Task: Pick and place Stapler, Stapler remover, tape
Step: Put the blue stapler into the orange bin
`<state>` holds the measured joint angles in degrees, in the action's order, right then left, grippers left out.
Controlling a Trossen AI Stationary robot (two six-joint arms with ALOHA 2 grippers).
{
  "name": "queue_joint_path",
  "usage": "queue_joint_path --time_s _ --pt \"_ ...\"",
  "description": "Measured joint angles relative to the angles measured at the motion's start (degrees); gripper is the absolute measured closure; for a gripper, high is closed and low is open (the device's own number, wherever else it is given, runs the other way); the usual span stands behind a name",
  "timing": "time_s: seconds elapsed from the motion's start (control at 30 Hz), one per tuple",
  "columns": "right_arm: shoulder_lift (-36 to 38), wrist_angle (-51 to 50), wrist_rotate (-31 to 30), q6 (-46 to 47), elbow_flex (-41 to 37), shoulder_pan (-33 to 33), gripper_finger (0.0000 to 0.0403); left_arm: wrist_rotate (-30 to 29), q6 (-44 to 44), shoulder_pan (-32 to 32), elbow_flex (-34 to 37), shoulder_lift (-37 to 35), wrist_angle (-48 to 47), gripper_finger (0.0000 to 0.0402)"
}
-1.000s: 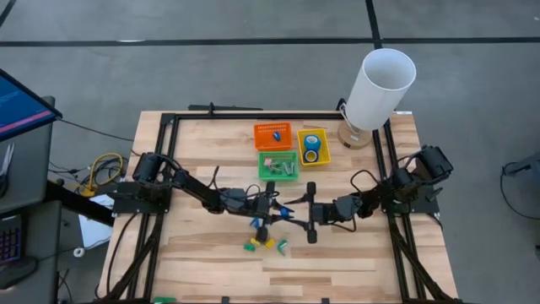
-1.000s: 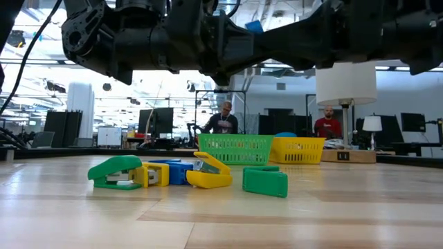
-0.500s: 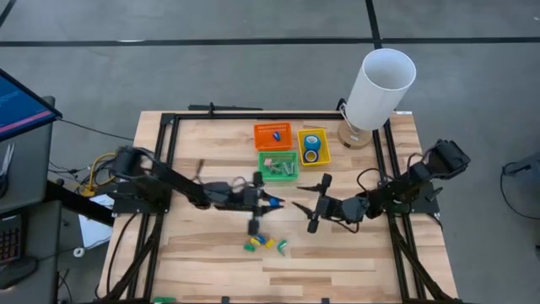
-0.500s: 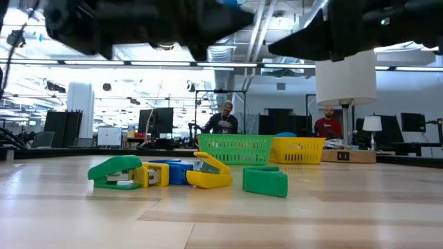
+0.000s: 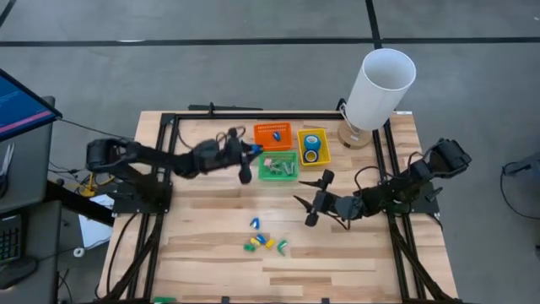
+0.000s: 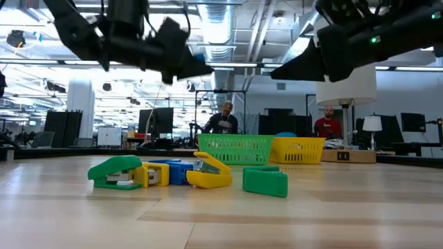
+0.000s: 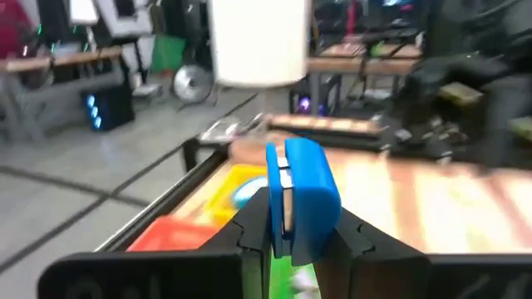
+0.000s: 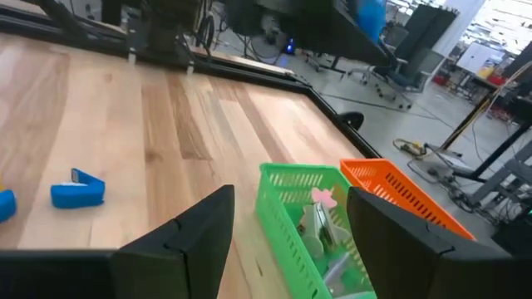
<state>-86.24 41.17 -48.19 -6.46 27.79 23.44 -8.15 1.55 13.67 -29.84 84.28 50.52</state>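
Note:
My left gripper [image 5: 251,152] hangs above the table beside the orange basket [image 5: 272,136] and the green basket [image 5: 278,165], shut on a small blue stapler [image 7: 301,195]. My right gripper [image 5: 315,198] stands open over bare table, right of the middle; its fingers frame the green basket [image 8: 303,218]. Several small staplers, green [image 6: 114,171], yellow [image 6: 211,177] and blue [image 5: 255,224], lie flat in a loose heap near the front. Two blue rolls of tape [image 5: 311,149] lie in the yellow basket [image 5: 323,135]. I cannot make out a stapler remover. My left gripper pinches the blue stapler by its two flat sides [image 7: 287,224] between the two fingers. The fingers point level, from the table's left toward its right. The stapler stands on edge, sticks out past the fingertips, and is lifted clear of the table.
A tall white lamp [image 5: 380,89] stands at the far right corner. The three baskets sit together at the far middle; the orange one holds a small blue thing [image 5: 276,133], the green one small pale pieces [image 8: 320,218]. A black frame [image 5: 169,127] rims the table. People sit beyond it.
My left gripper has risen from the heap of staplers and swung toward the table's far edge, up to the orange and green baskets, carrying the blue stapler clear of the table. My right gripper has turned from pointing left to slanting toward the far edge, staying open.

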Motion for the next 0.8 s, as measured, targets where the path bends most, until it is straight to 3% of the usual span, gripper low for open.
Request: queue_joint_path --time_s 0.17,0.33,0.43,0.57,0.8 --pt "-0.02 -0.76 0.26 0.95 0.00 -0.54 0.0177 10.16 -4.55 13.52 -3.52 2.24 -5.87 0.0356" --pt "-0.04 -0.92 2.97 1.57 0.00 -1.60 0.0177 21.82 -6.56 21.53 -13.61 8.27 -24.50 0.0362" --pt "-0.04 -0.96 3.58 2.73 0.00 -2.26 0.0177 25.17 -6.37 22.67 -19.94 13.45 -32.18 0.0356" --pt "-0.04 -1.46 5.05 3.55 0.02 -2.67 0.0177 29.12 -6.01 22.25 -25.88 19.14 -35.39 0.0344" --pt "-0.04 -2.47 5.38 4.00 0.02 -2.41 0.0177 28.97 -2.31 19.94 -27.11 20.08 -36.76 0.0316"
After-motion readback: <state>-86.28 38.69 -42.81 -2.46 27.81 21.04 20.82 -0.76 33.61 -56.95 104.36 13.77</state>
